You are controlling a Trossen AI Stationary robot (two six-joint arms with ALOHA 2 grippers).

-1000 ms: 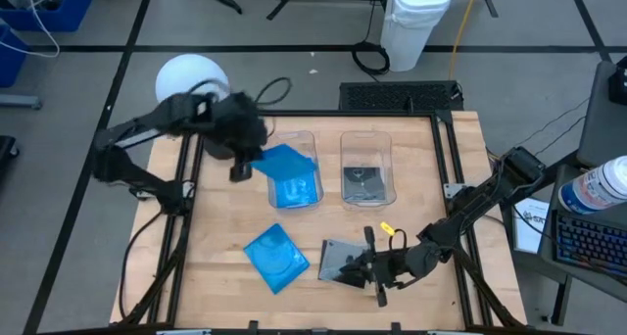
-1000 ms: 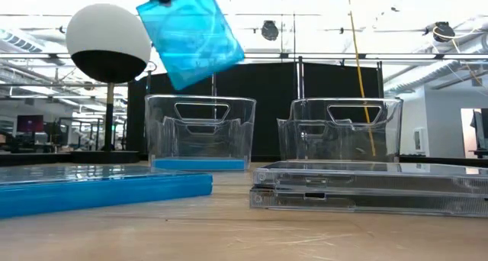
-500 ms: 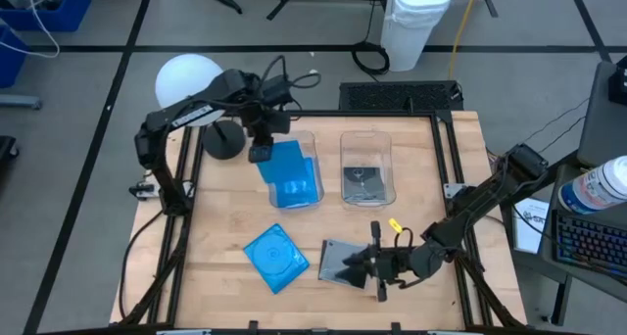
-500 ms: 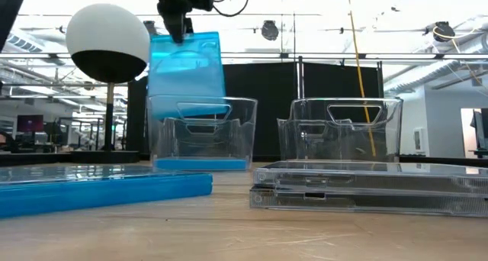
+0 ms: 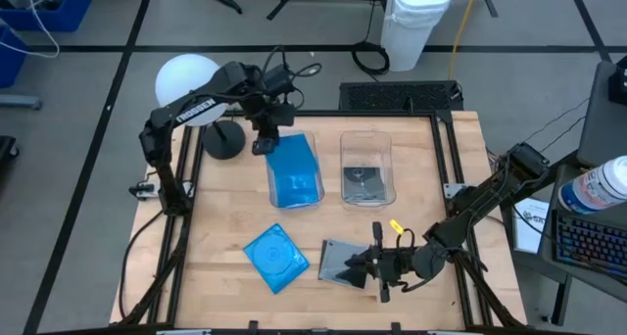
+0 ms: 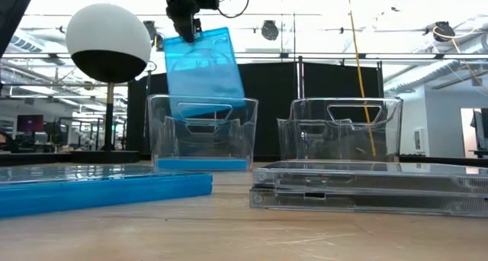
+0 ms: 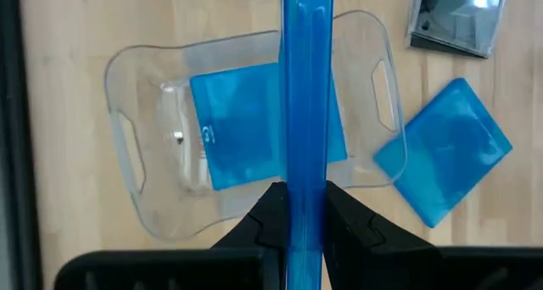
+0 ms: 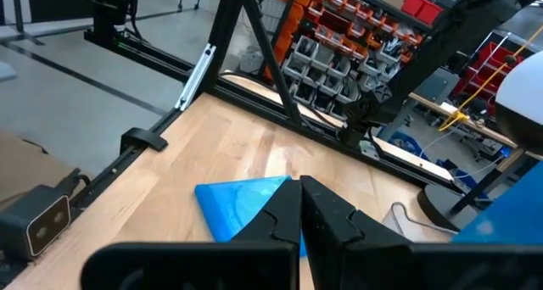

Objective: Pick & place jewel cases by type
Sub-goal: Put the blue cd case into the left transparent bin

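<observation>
A bright blue jewel case (image 6: 204, 72) hangs over the left clear tub (image 5: 294, 139), with my left gripper (image 5: 265, 143) shut on it. In the left wrist view the case (image 7: 304, 95) shows edge-on; another blue case (image 7: 246, 137) lies flat on the tub's floor. A third blue case (image 5: 276, 258) lies flat on the table near the front. Grey see-through cases (image 5: 338, 261) lie beside it. My right gripper (image 5: 370, 267) is shut at their right edge; whether it touches them I cannot tell. In the right tub (image 5: 366, 139) lies a grey case (image 5: 364, 181). My left gripper pinches the blue case between its two fingers, one finger (image 7: 270, 218) on each broad face, at the case's upper edge near a corner (image 6: 181, 46). The fingers come from above, pointing steeply down. The case hangs below them, slightly tilted, its lower end (image 6: 221, 108) below the tub's rim line.
A white globe lamp (image 5: 188, 80) on a dark stand is at the table's far left corner, close to the left arm. Black frame rails (image 5: 186, 227) run along the table's left and right sides. Bare wood lies between the tubs and the cases in front.
My left gripper has carried the blue case toward the table's right and somewhat down, from beside the left tub to above it. It has tipped steeper, so the case, first slanting high, now hangs nearly upright with its lower end at the tub's rim.
</observation>
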